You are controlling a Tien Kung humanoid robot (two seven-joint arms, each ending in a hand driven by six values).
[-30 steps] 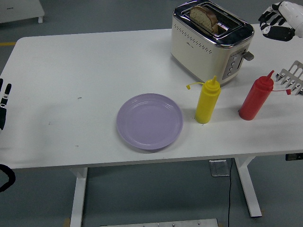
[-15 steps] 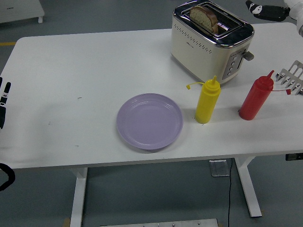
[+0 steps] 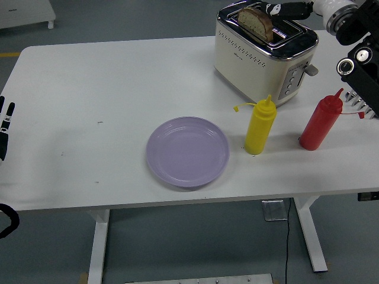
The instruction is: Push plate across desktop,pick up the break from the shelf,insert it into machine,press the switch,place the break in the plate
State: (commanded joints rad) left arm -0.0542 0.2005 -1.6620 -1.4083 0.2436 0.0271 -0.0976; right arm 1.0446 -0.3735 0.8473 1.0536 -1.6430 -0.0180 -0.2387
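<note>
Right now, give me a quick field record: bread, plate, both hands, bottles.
bread: upright in the toaster slot, top sticking out
plate: bare, near the front edge, left of the yellow bottle
right hand: over the toaster top, just right of the bread, holding nothing
left hand: resting at the left edge
red bottle: right of the yellow one

left hand (image 3: 5, 127) cropped, shelf (image 3: 360, 100) behind arm

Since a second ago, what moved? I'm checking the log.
The right hand swung left from the far right edge to just over the toaster, beside the bread. Plate, both bottles and the left hand stayed put.
</note>
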